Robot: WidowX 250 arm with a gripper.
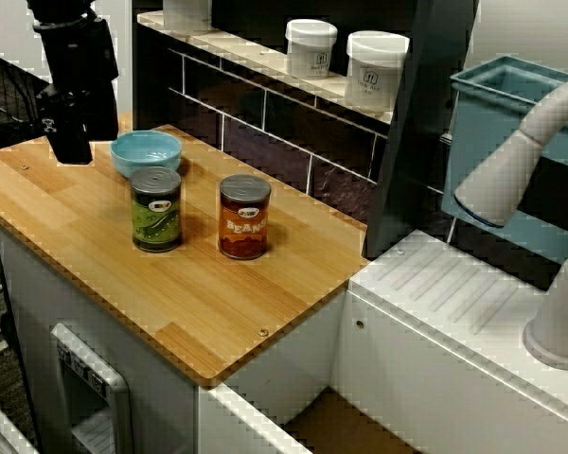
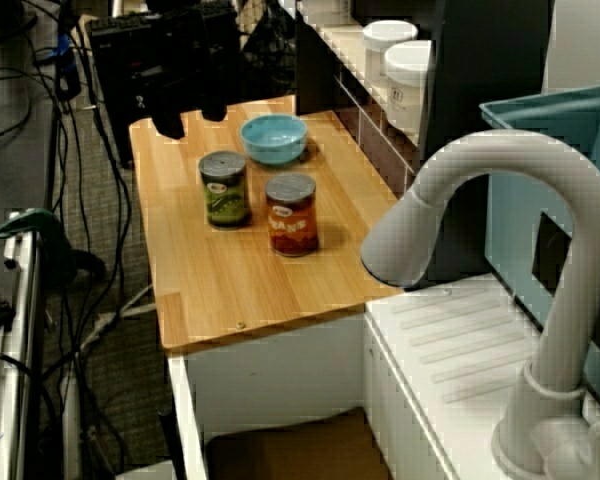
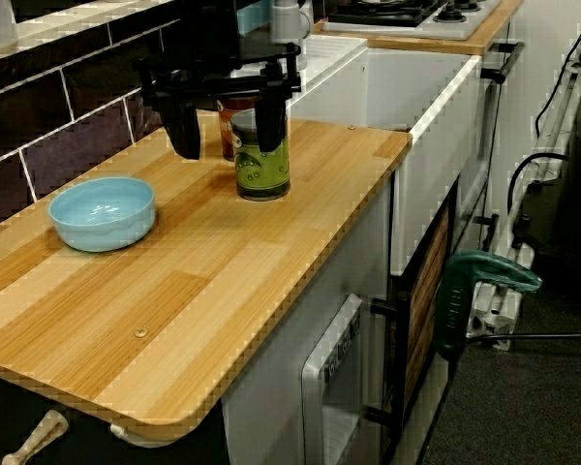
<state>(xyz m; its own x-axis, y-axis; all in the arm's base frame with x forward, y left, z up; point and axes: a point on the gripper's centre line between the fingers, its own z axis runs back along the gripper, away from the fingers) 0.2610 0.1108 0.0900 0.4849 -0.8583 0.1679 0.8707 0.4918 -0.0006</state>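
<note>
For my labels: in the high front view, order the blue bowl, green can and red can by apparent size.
Green can and red can: alike, tied for largest.
Blue bowl: wider but lower; it sits farther back, so this is unsure.

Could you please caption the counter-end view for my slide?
Open gripper above wooden counter, beside blue bowl and green can.

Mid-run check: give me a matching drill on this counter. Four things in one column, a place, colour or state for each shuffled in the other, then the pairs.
Column one
1. gripper
2. bowl
3. beans can
4. white jars

Column two
a. on the ledge at the back
b. orange-red label
c. open, above the wooden counter
d. light blue

Pairs: 1-c, 2-d, 3-b, 4-a.
</note>
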